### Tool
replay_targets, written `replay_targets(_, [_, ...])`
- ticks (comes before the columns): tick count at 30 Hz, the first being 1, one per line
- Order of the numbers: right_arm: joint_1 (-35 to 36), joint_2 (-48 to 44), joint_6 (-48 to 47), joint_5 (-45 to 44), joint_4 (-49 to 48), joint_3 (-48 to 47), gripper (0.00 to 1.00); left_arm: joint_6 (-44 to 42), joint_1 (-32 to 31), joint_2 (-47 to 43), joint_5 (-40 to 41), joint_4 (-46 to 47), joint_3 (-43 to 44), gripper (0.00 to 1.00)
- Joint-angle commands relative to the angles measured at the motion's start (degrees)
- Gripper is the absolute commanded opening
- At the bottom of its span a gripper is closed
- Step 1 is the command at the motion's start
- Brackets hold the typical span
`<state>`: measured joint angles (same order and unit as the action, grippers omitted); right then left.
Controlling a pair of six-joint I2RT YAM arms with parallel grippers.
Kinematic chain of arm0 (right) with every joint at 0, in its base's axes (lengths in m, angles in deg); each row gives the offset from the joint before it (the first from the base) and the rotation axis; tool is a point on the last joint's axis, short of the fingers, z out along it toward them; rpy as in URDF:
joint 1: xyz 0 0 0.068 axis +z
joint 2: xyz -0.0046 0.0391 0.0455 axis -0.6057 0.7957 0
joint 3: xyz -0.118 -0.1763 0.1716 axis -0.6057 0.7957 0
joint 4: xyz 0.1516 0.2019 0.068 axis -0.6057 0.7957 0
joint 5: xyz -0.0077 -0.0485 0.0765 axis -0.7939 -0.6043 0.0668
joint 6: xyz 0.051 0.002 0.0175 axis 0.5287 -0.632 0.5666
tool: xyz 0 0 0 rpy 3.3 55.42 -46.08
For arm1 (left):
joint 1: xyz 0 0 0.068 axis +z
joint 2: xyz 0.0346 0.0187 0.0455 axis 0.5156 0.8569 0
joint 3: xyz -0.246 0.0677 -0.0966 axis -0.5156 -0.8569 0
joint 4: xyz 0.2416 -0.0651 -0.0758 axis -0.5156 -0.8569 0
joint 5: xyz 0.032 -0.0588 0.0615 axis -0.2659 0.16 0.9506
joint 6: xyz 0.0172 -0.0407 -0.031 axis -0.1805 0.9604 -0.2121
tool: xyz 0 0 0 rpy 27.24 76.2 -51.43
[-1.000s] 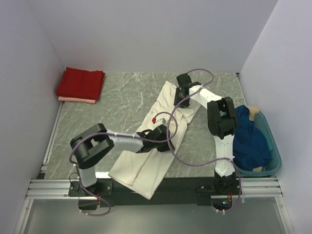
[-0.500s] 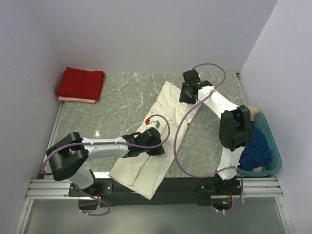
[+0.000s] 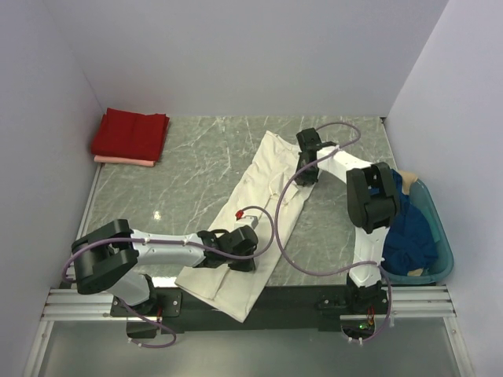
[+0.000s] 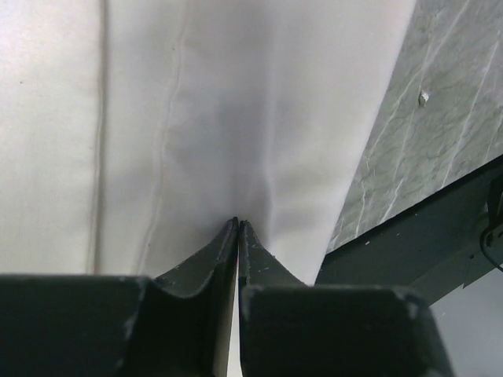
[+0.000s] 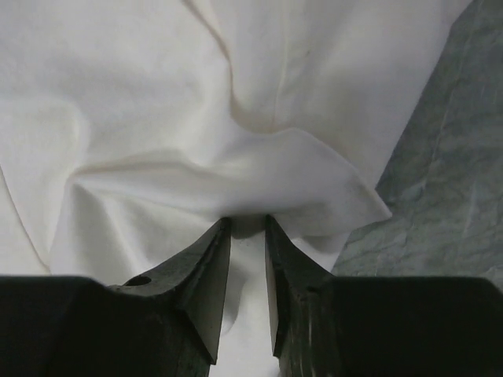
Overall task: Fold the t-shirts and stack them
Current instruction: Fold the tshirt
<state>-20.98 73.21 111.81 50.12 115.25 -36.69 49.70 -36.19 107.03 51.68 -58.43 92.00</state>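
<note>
Two robot arms grip a long cream-white cotton t-shirt on the grey marble worktop.
Left fingers are shut on its flat body; right fingers, narrowly parted, clamp a bunched fold.

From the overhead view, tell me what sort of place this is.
Probably a robot test cell, not a home laundry: plain lilac walls box in a marble-patterned table, the arms are bolted to an aluminium rail, and a teal basket holds shirts.

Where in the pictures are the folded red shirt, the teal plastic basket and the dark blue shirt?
folded red cotton t-shirt (image 3: 130, 133): top view, middle of its upper face.
teal plastic basket (image 3: 442, 241): top view, its right rim.
dark blue cotton t-shirt (image 3: 410, 228): top view, middle of the bundle inside the basket.
</note>
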Motion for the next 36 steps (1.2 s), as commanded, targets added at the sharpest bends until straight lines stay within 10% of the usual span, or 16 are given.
replay_targets(1, [-1.7,4.2,-0.2,-3.1,2.2,-6.0,0.32,0.1,-1.0,-0.1,-1.1,-2.2,-1.4,0.11])
replay_targets(23, [-6.8,32.1,-8.2,0.0,20.6,-56.7,0.33,-3.8,10.1,25.3,-16.2,6.5,23.8,0.10])
replay_targets(36, [-9.0,20.9,-5.5,5.1,15.4,-55.3,0.54,-3.1,12.5,23.7,-18.9,5.7,29.9,0.24])
